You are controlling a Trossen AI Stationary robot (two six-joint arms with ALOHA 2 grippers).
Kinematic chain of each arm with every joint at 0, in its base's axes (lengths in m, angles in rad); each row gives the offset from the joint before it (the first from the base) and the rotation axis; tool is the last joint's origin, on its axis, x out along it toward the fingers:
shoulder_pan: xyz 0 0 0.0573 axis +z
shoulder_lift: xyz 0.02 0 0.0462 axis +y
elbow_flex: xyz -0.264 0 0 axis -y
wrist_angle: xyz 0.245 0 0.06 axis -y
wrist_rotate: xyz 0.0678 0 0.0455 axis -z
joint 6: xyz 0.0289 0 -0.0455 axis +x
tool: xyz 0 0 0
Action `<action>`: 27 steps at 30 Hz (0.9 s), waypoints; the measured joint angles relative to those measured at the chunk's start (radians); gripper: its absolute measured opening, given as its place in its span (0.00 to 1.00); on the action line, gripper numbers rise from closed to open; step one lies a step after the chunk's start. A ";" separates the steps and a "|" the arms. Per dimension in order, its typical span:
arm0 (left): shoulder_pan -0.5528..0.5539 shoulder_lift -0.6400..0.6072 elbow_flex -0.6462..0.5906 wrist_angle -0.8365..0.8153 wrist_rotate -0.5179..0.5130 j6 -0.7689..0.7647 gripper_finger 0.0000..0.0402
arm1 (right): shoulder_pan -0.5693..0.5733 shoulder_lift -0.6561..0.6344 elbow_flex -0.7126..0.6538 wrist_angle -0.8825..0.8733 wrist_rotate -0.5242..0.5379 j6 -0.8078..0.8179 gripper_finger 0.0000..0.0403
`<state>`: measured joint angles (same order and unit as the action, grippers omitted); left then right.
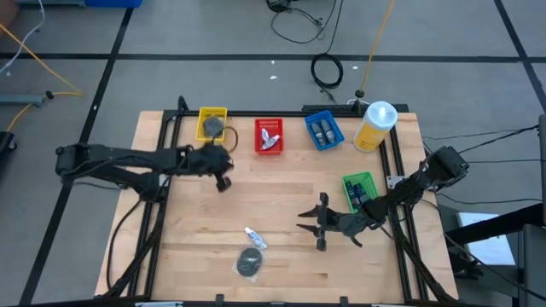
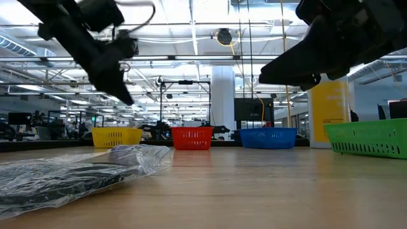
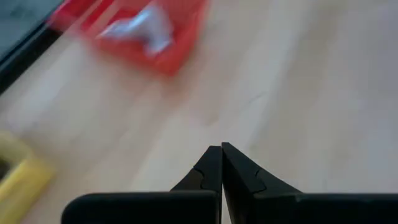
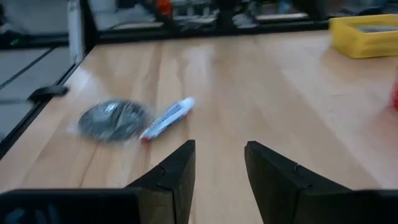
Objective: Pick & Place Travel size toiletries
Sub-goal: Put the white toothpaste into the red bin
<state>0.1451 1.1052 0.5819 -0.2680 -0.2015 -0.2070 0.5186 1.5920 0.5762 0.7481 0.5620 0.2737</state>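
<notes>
From above, my left gripper [image 1: 224,182] hangs clenched and empty near the yellow basket [image 1: 212,122], while the white tube [image 1: 255,239] and bagged dark puck [image 1: 250,262] lie touching at the table's [image 1: 281,205] front. My right wrist view shows my right gripper [image 4: 219,163] parted, empty, facing both.

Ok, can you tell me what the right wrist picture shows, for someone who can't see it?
The right tool, fingers open and empty, points across a wooden table at a white tube lying beside a round dark-grey puck in clear wrap. A yellow basket sits at the far edge.
</notes>
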 joint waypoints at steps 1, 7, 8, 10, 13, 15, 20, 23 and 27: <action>-0.040 0.004 -0.008 0.051 0.000 -0.009 0.01 | 0.000 0.010 0.000 0.007 -0.026 -0.017 0.33; -0.265 0.061 -0.074 0.385 -0.007 -0.056 0.02 | 0.013 0.149 0.024 0.068 -0.070 -0.078 0.33; -0.299 0.073 -0.089 0.435 -0.008 -0.058 0.01 | 0.014 0.175 0.042 0.076 -0.070 -0.079 0.33; -0.362 0.101 -0.114 0.511 -0.009 -0.059 0.00 | 0.013 0.223 0.084 0.084 -0.096 -0.079 0.33; -0.441 0.151 -0.132 0.628 -0.025 -0.060 0.02 | 0.009 0.285 0.149 0.076 -0.130 -0.076 0.36; -0.485 0.189 -0.133 0.693 -0.058 -0.062 0.03 | 0.000 0.316 0.194 0.083 -0.149 -0.067 0.39; -0.557 0.276 -0.133 0.804 -0.090 -0.068 0.01 | -0.014 0.388 0.305 0.078 -0.159 -0.054 0.49; -0.586 0.326 -0.133 0.851 -0.107 -0.106 0.02 | -0.020 0.420 0.362 0.060 -0.198 -0.057 0.56; -0.616 0.389 -0.133 0.889 -0.176 -0.147 0.03 | -0.023 0.438 0.406 0.021 -0.192 -0.050 0.63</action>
<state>-0.4706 1.4938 0.4488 0.6209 -0.3771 -0.3537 0.4959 2.0300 0.9823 0.7696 0.3695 0.2238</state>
